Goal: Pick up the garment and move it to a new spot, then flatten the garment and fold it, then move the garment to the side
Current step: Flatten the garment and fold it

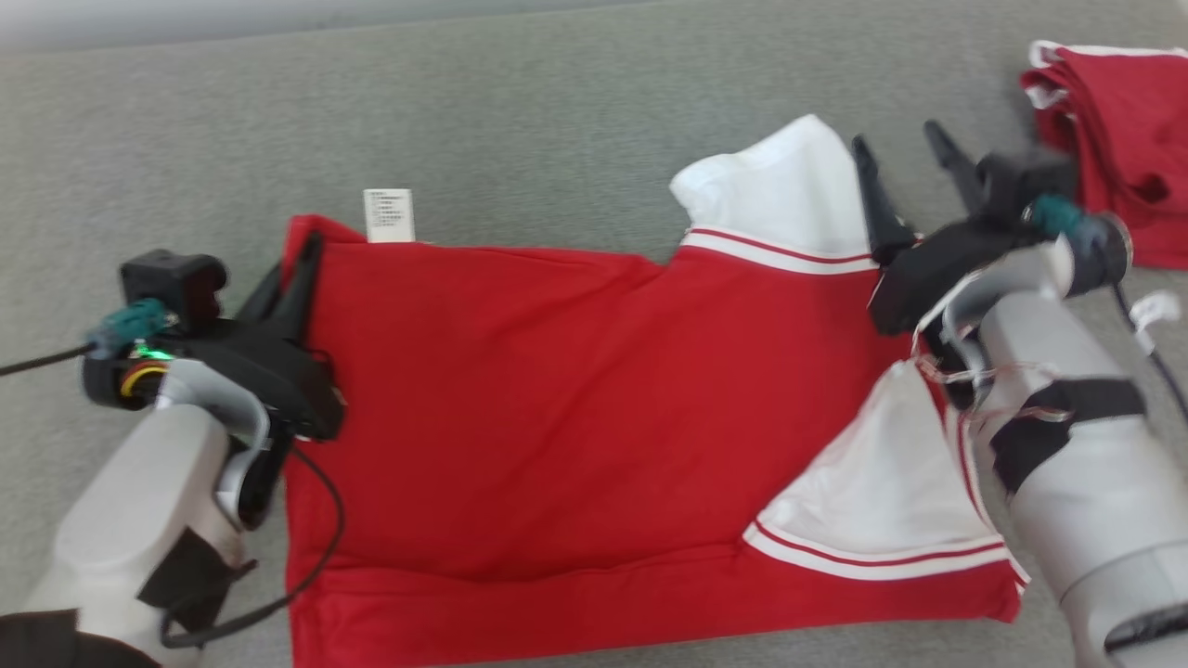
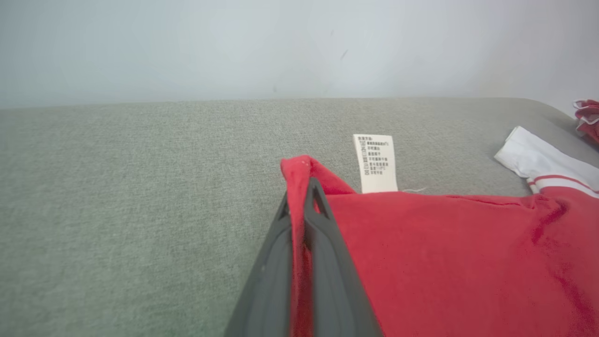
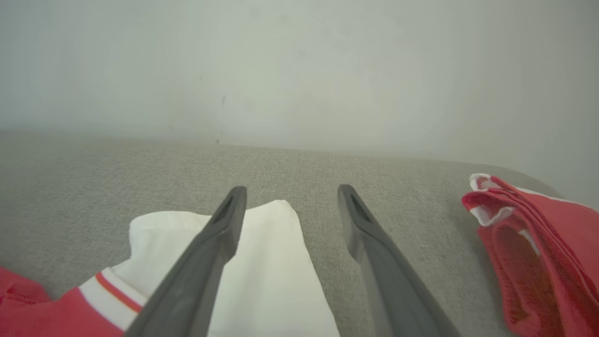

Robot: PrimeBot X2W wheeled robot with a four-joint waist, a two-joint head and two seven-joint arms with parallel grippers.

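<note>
The garment (image 1: 557, 390) is a red shirt with white, red-striped sleeves, spread across the grey surface. My left gripper (image 1: 306, 255) is shut on the garment's far left corner; in the left wrist view red cloth (image 2: 421, 252) is pinched between its dark fingers (image 2: 327, 262). A white care label (image 2: 375, 163) sticks out just right of that corner. My right gripper (image 1: 905, 153) stands open above the far white sleeve (image 1: 789, 190). In the right wrist view its left finger lies over the sleeve (image 3: 262, 276) and its right finger (image 3: 374, 252) over bare surface, holding nothing.
A second red garment (image 1: 1114, 130) lies bunched at the far right, seen also as a red bundle (image 3: 538, 252) in the right wrist view. The grey fabric surface (image 1: 557, 121) stretches bare behind the shirt, up to a pale wall (image 2: 299, 47).
</note>
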